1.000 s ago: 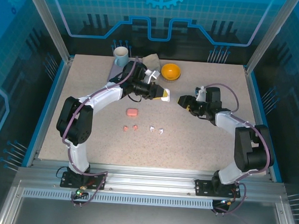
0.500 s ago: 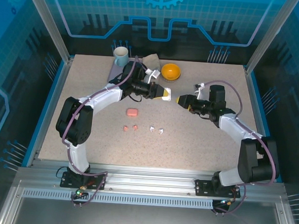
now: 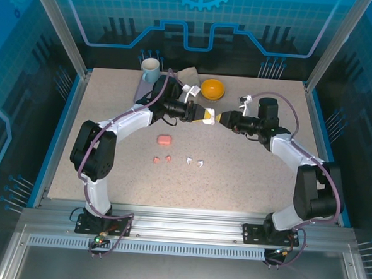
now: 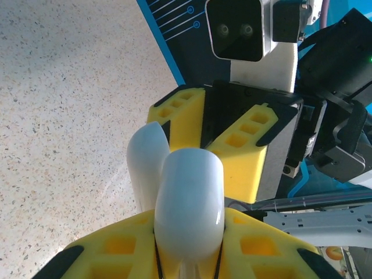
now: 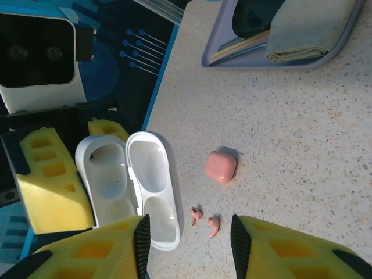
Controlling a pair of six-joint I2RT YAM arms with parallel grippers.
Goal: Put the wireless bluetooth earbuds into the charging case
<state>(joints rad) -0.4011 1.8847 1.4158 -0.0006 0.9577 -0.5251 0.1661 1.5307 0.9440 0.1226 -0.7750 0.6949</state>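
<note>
My left gripper (image 3: 204, 114) is shut on the base of an open white charging case (image 4: 189, 200), holding it above the table; its lid (image 4: 147, 161) hangs open beside the base. In the right wrist view the case (image 5: 131, 186) shows empty hollows. My right gripper (image 3: 221, 118) faces it, open, and the lid's tip lies just inside its left finger (image 5: 87, 253). On the table lie a shut pink case (image 3: 164, 140), two pink earbuds (image 3: 162, 158) and two white earbuds (image 3: 195, 161). The pink earbuds (image 5: 204, 221) show between my right gripper's (image 5: 186, 250) jaws, far below them.
At the back of the table stand a teal mug (image 3: 150, 66), a grey tray (image 5: 279, 58) with a folded cloth, and an orange bowl (image 3: 212, 88). Blue enclosure walls ring the table.
My right gripper has moved left up to the held white case and its jaws have narrowed. The left gripper has hardly moved, still holding the case.
</note>
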